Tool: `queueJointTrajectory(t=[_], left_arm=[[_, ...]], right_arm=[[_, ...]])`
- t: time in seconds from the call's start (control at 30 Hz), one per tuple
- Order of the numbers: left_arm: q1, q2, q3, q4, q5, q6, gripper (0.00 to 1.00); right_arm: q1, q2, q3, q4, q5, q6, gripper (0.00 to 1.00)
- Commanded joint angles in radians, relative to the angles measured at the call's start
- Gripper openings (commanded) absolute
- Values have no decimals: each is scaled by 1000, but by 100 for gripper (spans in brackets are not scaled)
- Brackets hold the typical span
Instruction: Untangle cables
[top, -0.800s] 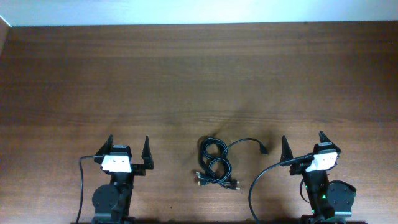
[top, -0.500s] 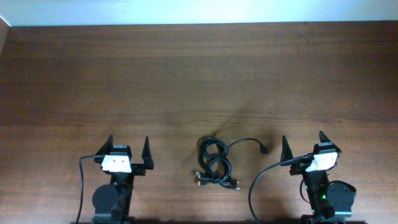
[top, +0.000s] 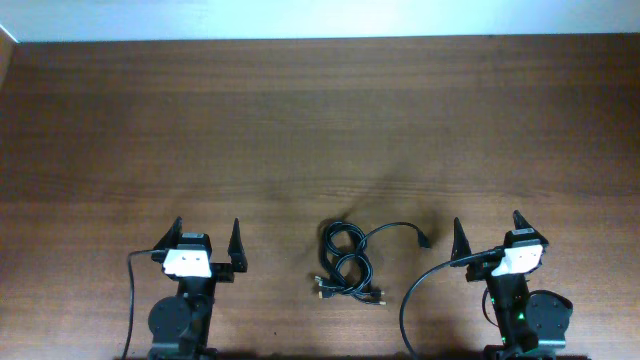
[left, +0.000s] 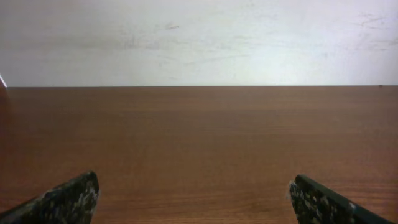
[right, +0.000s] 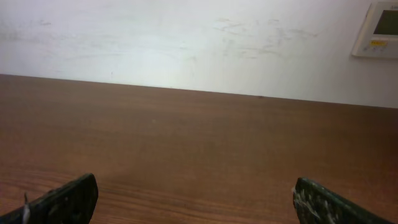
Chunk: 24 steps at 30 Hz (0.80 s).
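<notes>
The cables (top: 347, 262) lie as a small tangle of thin black looped cords on the wooden table (top: 320, 130), near the front edge, between the two arms. One end with a small plug (top: 423, 240) reaches out to the right; other plug ends (top: 322, 287) lie at the lower left of the tangle. My left gripper (top: 207, 236) is open and empty, left of the tangle. My right gripper (top: 487, 231) is open and empty, right of it. Neither wrist view shows the cables; the left wrist view (left: 193, 190) and the right wrist view (right: 196, 190) show only bare table between the fingertips.
A white wall runs along the table's far edge (top: 320, 38). A white wall panel (right: 378, 28) shows at the upper right of the right wrist view. A thick black arm wire (top: 412, 295) loops beside the right arm's base.
</notes>
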Motion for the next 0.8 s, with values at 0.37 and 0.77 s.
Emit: queueJointTrajectory(t=[0.37,0.77], left_arm=[[7,-3,-2,-6,8,15,99],[7,-3,-2,-4,43,14,99]], right_arm=[[8,-10,-5,-5,-5,-6,99],[8,-10,-5,-5,-5,-6,99]])
